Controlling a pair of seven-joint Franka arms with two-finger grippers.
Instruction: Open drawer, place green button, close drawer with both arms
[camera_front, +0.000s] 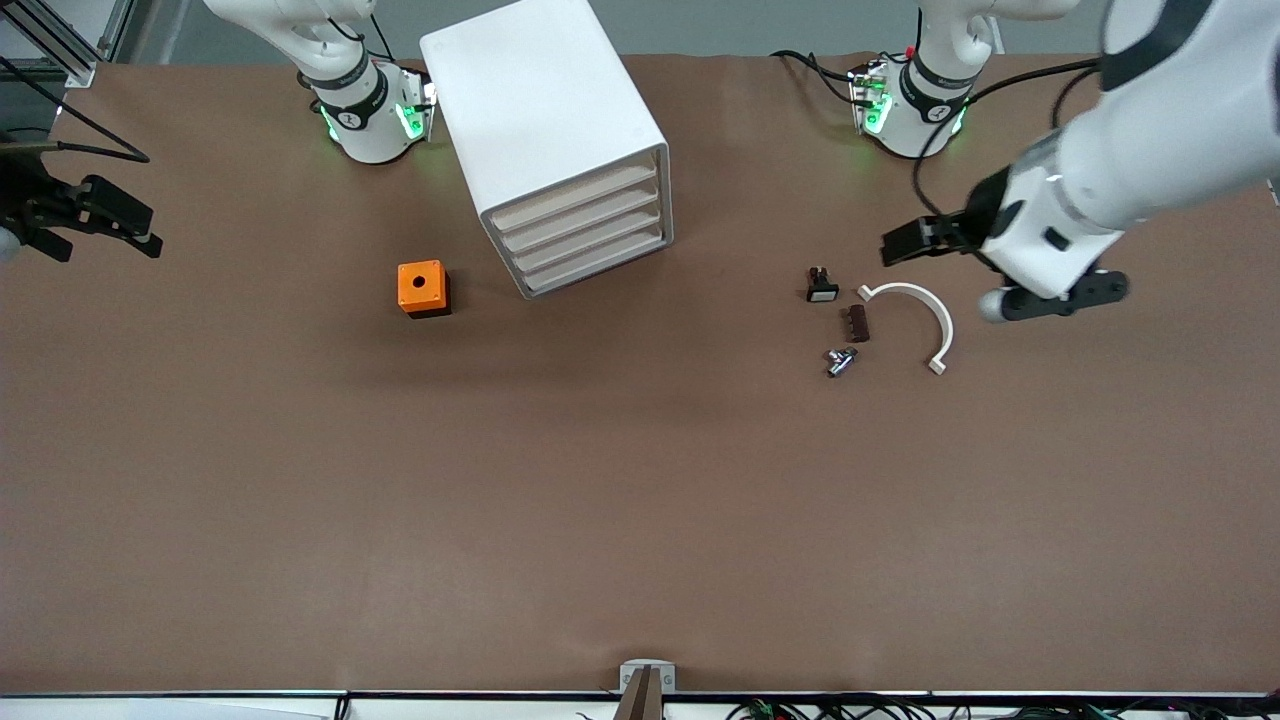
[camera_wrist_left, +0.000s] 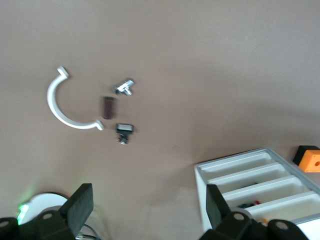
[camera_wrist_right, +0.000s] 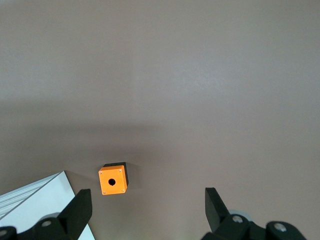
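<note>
The green-capped button is not in view. The white drawer cabinet stands between the arm bases with its four drawers shut; it also shows in the left wrist view and the right wrist view. My left gripper hangs open and empty in the air beside a white arc-shaped part; its fingers are wide apart around bare table. My right gripper waits open and empty over the table's edge at the right arm's end, also in its wrist view.
An orange box with a hole sits beside the cabinet toward the right arm's end. Near the arc lie a black button with a white face, a brown block and a small metal piece.
</note>
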